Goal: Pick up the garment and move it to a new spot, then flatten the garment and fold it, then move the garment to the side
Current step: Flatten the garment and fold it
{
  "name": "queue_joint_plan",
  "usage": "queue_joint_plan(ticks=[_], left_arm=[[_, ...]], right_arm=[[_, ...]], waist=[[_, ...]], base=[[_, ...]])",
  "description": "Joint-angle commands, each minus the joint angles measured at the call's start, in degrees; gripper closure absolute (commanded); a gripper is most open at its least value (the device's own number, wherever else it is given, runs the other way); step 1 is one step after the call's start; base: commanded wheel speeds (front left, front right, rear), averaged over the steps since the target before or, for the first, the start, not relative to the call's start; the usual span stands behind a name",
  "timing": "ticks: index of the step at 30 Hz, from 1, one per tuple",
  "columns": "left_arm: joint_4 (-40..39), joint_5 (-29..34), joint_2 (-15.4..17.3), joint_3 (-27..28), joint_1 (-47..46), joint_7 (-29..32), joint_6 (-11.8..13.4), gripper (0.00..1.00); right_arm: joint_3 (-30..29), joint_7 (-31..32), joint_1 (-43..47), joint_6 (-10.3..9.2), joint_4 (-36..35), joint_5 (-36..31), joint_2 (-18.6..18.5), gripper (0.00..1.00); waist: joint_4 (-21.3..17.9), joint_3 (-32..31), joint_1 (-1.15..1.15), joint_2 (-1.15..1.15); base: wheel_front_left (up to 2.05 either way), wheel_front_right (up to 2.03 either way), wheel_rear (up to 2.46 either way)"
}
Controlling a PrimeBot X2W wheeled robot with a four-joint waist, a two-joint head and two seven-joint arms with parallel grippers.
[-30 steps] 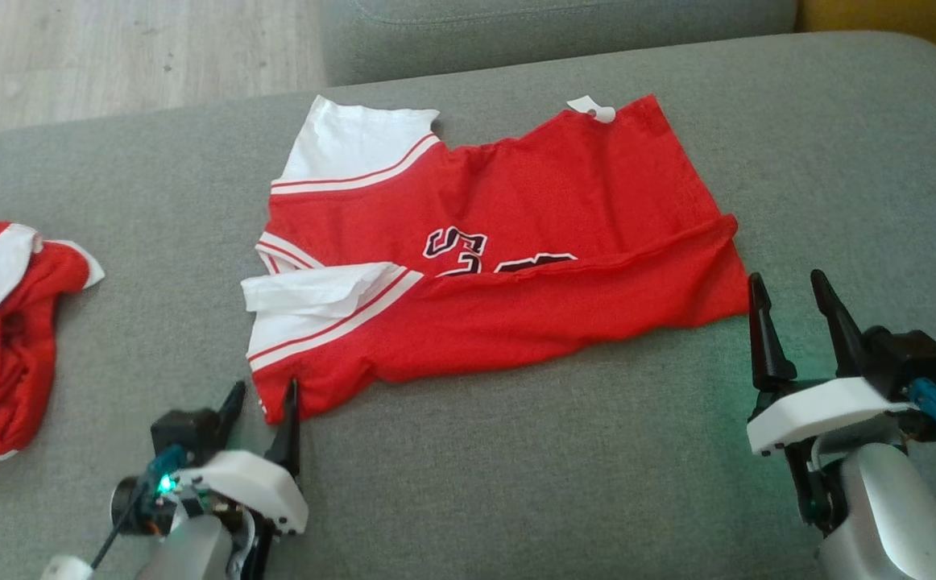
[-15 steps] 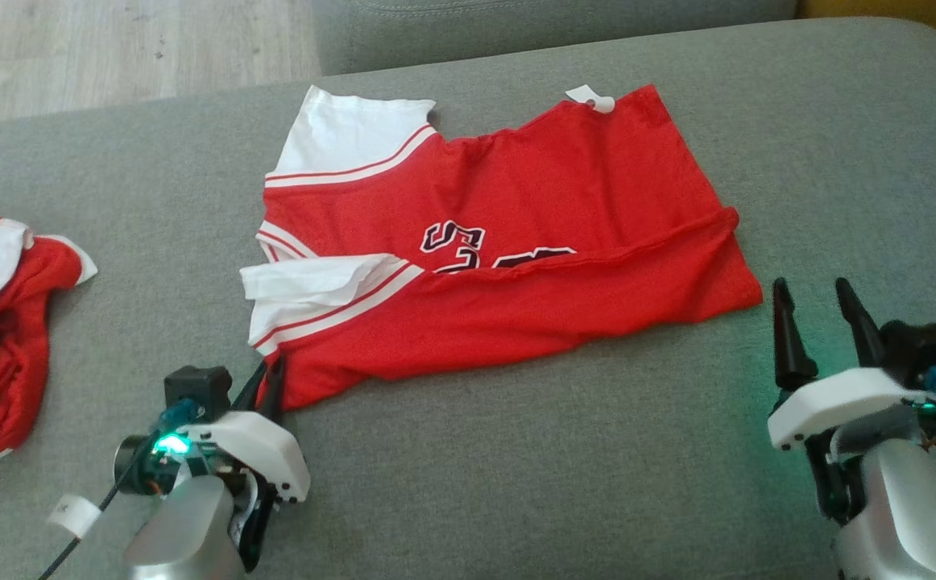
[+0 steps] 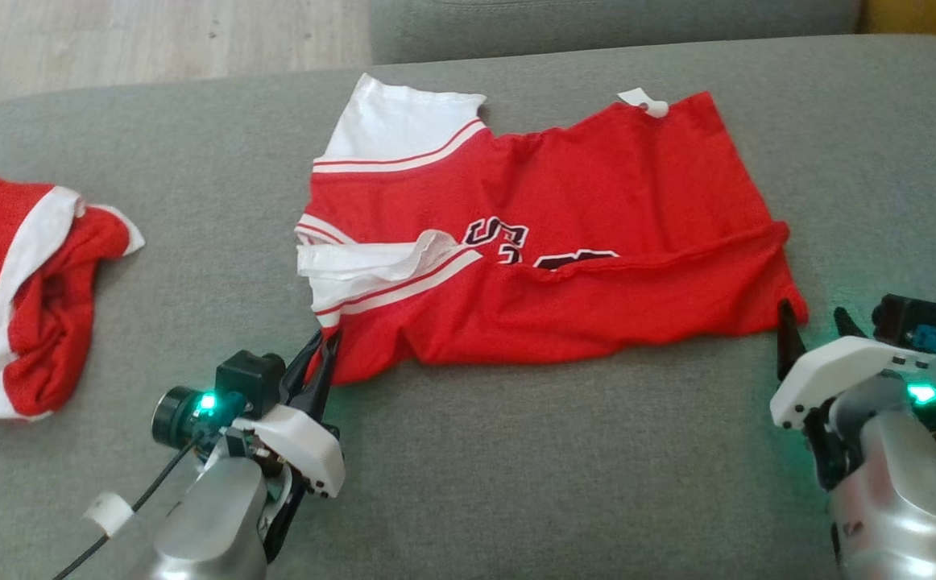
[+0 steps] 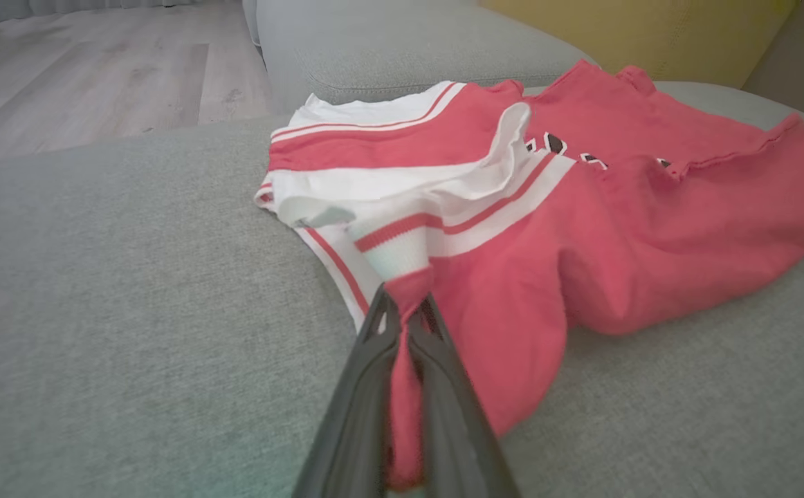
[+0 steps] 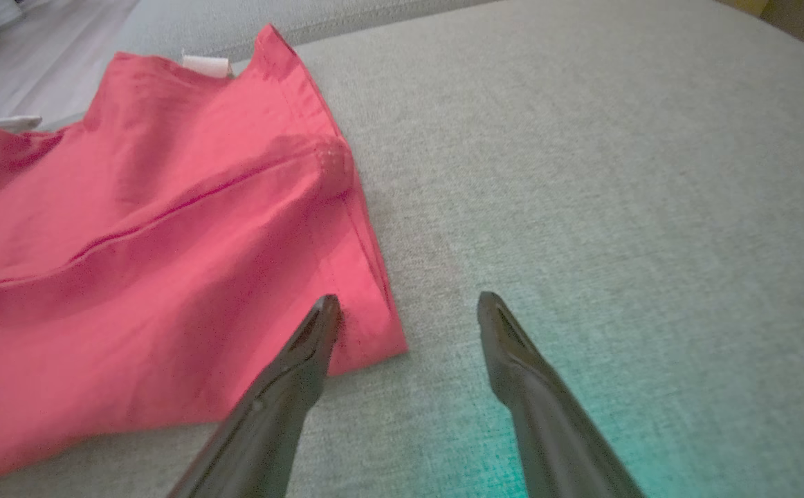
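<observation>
matt red cloth garment on coarse grey woven couch

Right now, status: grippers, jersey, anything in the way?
Left gripper shut on jersey, near left corner. Right gripper open, at near right corner. Jersey spread on sofa, near edge folded over. Second red garment apart, far left.

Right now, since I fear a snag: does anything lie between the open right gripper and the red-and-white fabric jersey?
Nothing visible does. The right gripper stands open at the hem corner of the red-and-white fabric jersey, with bare grey sofa cushion beside it.
</observation>
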Motion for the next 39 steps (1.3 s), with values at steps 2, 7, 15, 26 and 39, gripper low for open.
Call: queue_joint_plan(ticks=[2,7,15,26,39], left_arm=[[-2.26,0.15,2.02,1.41,-1.91,-0.86,-0.28,1.00],[-2.55,-0.21,2.48,1.51,-1.61,-0.86,-0.08,1.00],[-1.66,-0.96,3.30,1.23,-1.74,0.34,-0.07,1.00],[-0.19,-2.19,4.30,1.49,-0.50,0.53,0.28,1.00],[0.40,-4.40,5.15,1.05,5.58,0.46,0.20,1.00]], right_arm=[[0.85,-0.11,-3.83,0.39,1.31,-1.16,0.53,0.00],[1.42,-0.48,-6.92,0.39,7.00,-0.97,0.57,0.00],[2.54,-1.80,-9.91,0.39,13.21,-2.37,0.58,1.00],[-0.07,-6.27,-8.43,0.39,15.94,-5.24,-0.70,1.00],[-1.89,-11.92,-1.67,0.39,15.18,-2.92,0.40,1.00]], waist=[[0.81,0.23,0.00,0.00],[1.27,0.41,0.00,0.00],[0.68,0.23,0.00,0.00],[-0.72,-2.50,0.00,0.00],[-3.59,-8.66,0.00,0.00]], base=[[0.00,0.00,0.00],[0.00,0.00,0.00],[0.00,0.00,0.00],[0.00,0.00,0.00],[0.00,0.00,0.00]])
